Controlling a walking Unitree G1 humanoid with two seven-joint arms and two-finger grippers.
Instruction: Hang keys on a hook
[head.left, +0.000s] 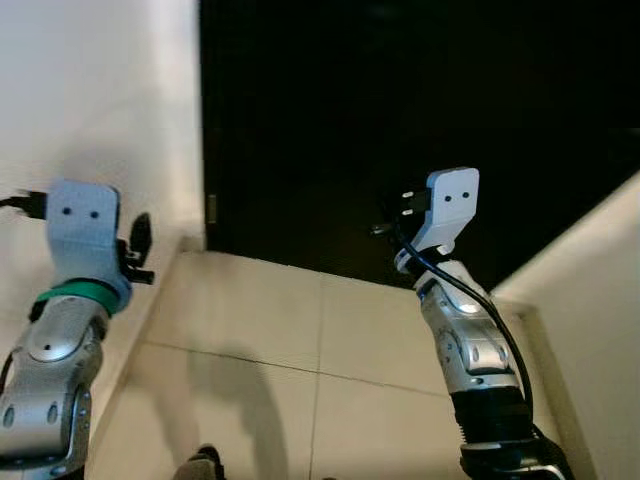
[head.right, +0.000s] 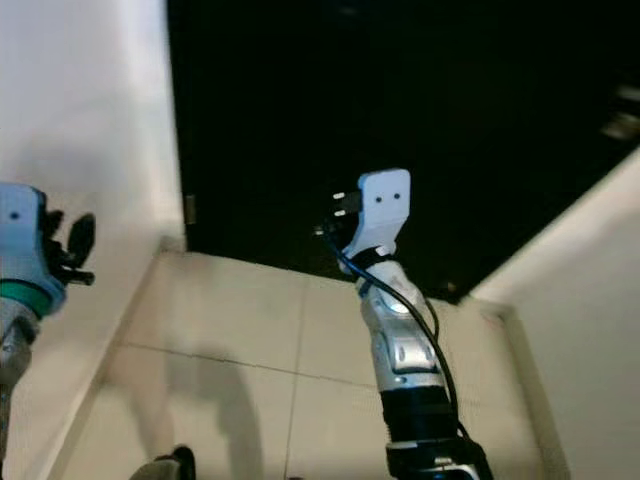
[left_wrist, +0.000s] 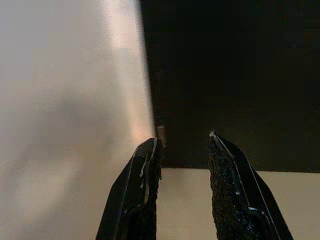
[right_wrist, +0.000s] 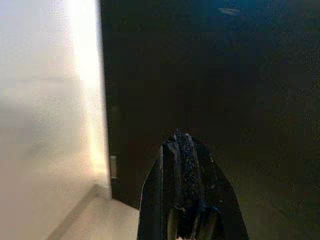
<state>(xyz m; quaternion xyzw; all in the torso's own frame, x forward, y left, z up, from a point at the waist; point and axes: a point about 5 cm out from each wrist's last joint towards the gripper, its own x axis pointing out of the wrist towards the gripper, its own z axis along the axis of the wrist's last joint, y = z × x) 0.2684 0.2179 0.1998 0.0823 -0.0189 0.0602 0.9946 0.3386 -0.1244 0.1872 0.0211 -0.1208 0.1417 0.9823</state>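
Observation:
Both arms are raised in front of a dark door (head.left: 400, 110). My left gripper (left_wrist: 182, 142) is open, nothing between its black fingers (left_wrist: 147, 165), and it points at the door's left edge where it meets the white wall (left_wrist: 65, 100). In the left eye view its wrist (head.left: 85, 225) is at the far left, next to that wall. My right gripper (right_wrist: 182, 137) is shut, fingers pressed together with nothing seen between them, aimed at the dark door. Its white wrist housing (head.left: 450, 200) stands out against the door at centre right.
Pale floor tiles (head.left: 300, 340) run up to the door. White walls close in on the left (head.left: 90, 90) and on the right (head.left: 600, 280). A small metal plate (head.left: 211, 208) sits on the door's left edge. My foot (head.left: 200, 462) is at the bottom.

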